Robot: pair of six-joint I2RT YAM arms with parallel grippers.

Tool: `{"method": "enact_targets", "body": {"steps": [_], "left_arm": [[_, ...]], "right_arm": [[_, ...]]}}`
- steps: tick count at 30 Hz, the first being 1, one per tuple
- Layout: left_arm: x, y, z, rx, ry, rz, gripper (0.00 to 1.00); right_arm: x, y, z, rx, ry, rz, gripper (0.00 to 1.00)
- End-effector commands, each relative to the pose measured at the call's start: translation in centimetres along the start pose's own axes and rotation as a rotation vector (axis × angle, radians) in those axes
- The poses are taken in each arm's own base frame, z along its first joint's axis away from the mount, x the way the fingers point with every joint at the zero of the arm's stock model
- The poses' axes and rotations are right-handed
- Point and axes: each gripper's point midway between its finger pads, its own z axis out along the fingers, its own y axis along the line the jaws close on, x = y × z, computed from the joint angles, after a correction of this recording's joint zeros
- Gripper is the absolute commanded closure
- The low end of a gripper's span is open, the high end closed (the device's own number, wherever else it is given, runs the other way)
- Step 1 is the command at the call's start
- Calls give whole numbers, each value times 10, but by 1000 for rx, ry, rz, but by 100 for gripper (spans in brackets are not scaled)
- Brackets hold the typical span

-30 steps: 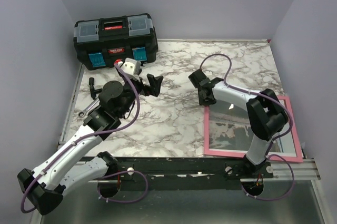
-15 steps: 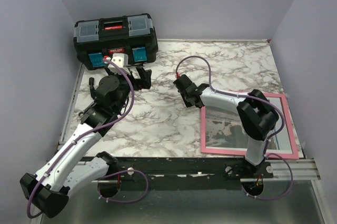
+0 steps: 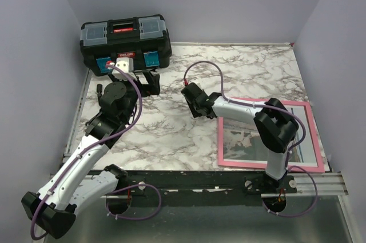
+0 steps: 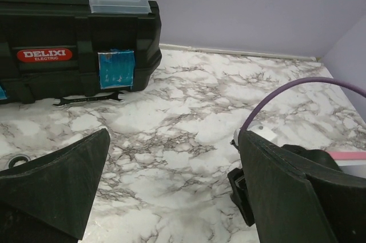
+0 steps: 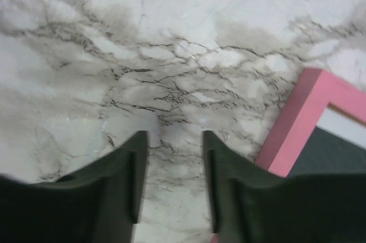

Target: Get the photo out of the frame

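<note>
The flat greyscale print (image 3: 240,143) lay inside the thin pink rectangular picture frame (image 3: 269,164), which rested flat at the near right of the white-and-grey marbled table (image 3: 251,66). The print showed dark grey at its left and paler grey toward its right, with the right arm crossing over its middle.

The top view gave the whole frame. The right wrist view caught only one pink corner (image 5: 291,123) with a pale strip and a dark patch of the print (image 5: 329,154) inside it. The left wrist view showed no more than a sliver of pink edge (image 4: 349,155) at its right margin.

The right gripper (image 3: 194,103) hung over bare marble just beyond the frame's far left corner. In its own view the right gripper (image 5: 174,137) had its jaws a little apart with nothing between them, the pink corner lying close to their right and not touching.

The left gripper (image 3: 147,83) sat well apart from the frame, near the black plastic toolbox with a red label (image 3: 126,43) at the far left. The left gripper (image 4: 173,137) had its jaws spread wide over marble and held nothing. That view also showed a dark metal spanner (image 4: 88,100) lying against the toolbox (image 4: 74,31) front.
</note>
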Motion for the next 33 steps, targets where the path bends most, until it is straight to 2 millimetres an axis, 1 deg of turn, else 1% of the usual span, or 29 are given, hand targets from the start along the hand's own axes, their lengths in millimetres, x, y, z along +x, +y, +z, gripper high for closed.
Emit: {"method": "enact_targets", "body": {"steps": [1, 5, 8, 11, 14, 16, 18, 20, 23, 27, 31, 32, 33], "left_arm": [[-13, -4, -3, 13, -24, -16, 1], [-8, -10, 0, 43, -3, -11, 1], [-6, -16, 1, 73, 7, -18, 1], [-4, -22, 1, 108, 18, -21, 1], [-2, -25, 2, 122, 27, -22, 1], [-1, -26, 3, 128, 31, -21, 1], [0, -27, 3, 131, 34, -20, 1], [0, -27, 4, 130, 36, -20, 1], [0, -27, 4, 131, 38, -18, 1], [0, -27, 4, 132, 37, -18, 1], [1, -27, 4, 130, 40, -15, 1], [2, -27, 5, 129, 42, -14, 1], [1, -27, 5, 130, 41, -14, 1]], "right_arm": [[-8, -32, -30, 149, -33, 195, 43], [17, -58, -35, 221, 44, 305, 34], [26, -68, -37, 216, 52, 368, 32], [34, -77, -34, 208, 67, 412, 32], [41, -77, -26, 176, 86, 427, 37], [44, -80, -23, 195, 88, 429, 42], [44, -79, -20, 189, 86, 433, 45], [48, -78, -14, 189, 98, 433, 46], [52, -77, -9, 185, 111, 437, 53], [53, -74, -3, 170, 110, 447, 55], [55, -76, 1, 183, 113, 449, 57], [55, -76, 2, 181, 114, 449, 58], [55, -76, 3, 180, 115, 444, 62]]}}
